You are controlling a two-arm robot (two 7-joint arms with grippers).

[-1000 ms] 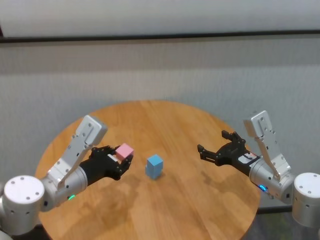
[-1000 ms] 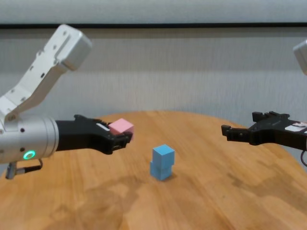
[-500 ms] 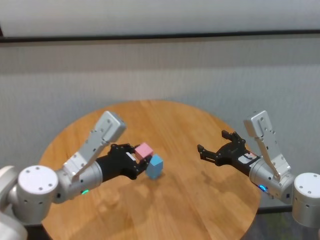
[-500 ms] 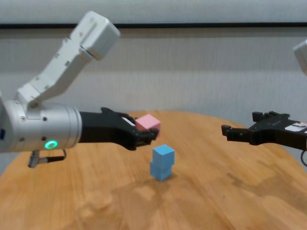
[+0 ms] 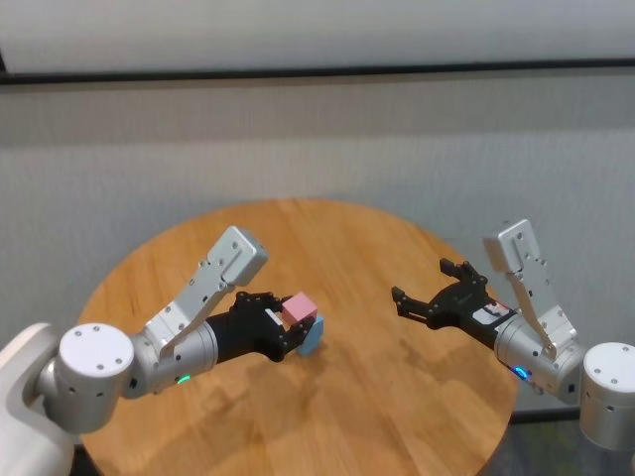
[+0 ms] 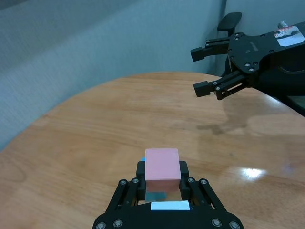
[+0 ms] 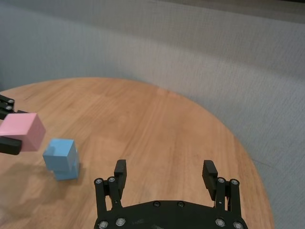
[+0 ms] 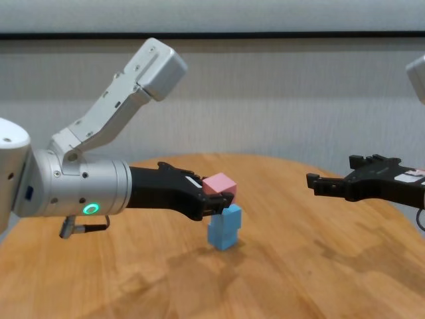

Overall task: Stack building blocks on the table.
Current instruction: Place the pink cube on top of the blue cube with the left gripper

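My left gripper (image 5: 290,324) is clamped on the pale pink cube (image 5: 299,307), one finger pressed to each side of it. In my left wrist view the pink cube (image 6: 162,163) fills the gap between my black fingers (image 6: 139,174), and a sliver of light blue shows just beneath it. That sliver belongs to the two light blue cubes (image 8: 224,227), one sitting on the other, which stand on the round wooden table (image 8: 285,279) just beyond and below my left jaws. From the chest view the pink cube (image 8: 220,184) hangs just above the upper blue cube, tilted a little, and I cannot tell whether they touch. From my head view most of the blue stack (image 5: 313,334) is hidden behind my left fingers and the pink cube.

My right gripper (image 5: 412,301) hovers above the table well apart from the stack, off to my right, with its fingers spread wide and nothing between them. In my right wrist view the blue stack (image 7: 61,158) sits far ahead of those parted fingers (image 7: 120,178), with the pink cube (image 7: 22,131) just beside and above it.
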